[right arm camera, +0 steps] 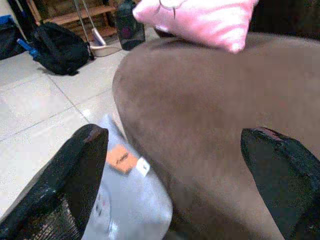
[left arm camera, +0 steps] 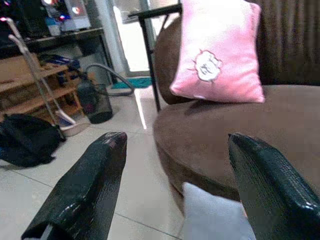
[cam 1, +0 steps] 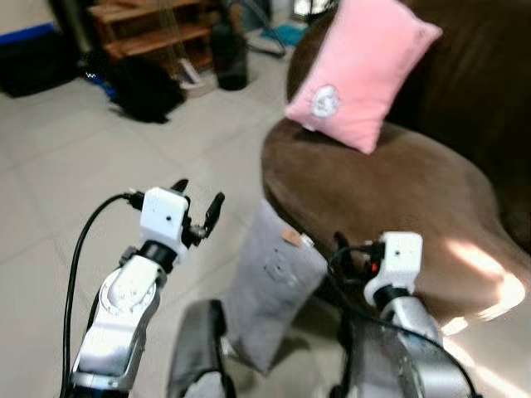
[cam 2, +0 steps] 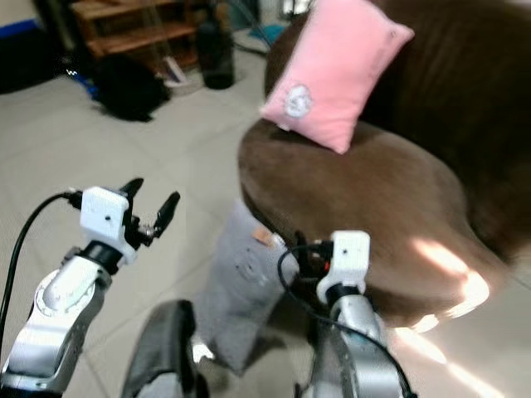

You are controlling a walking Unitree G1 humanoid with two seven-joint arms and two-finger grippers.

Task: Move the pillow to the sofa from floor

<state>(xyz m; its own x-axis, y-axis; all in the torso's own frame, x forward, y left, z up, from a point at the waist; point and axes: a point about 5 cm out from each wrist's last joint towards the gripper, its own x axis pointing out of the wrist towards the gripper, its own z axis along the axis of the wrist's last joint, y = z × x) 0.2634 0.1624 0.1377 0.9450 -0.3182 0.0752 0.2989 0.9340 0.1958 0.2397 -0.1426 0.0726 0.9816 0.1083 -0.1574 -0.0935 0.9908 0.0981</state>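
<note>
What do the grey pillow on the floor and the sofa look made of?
Grey pillow: soft matte woven fabric, apparently, with a small orange tag sewn on; it sags against the sofa. Sofa: brown plush, velvet-like cloth with a faint sheen where light falls.

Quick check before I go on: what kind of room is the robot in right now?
Most likely a home living room: a brown sofa with a pink pillow on it, a tiled floor, and a wooden shelf with a black backpack lying nearby.
</note>
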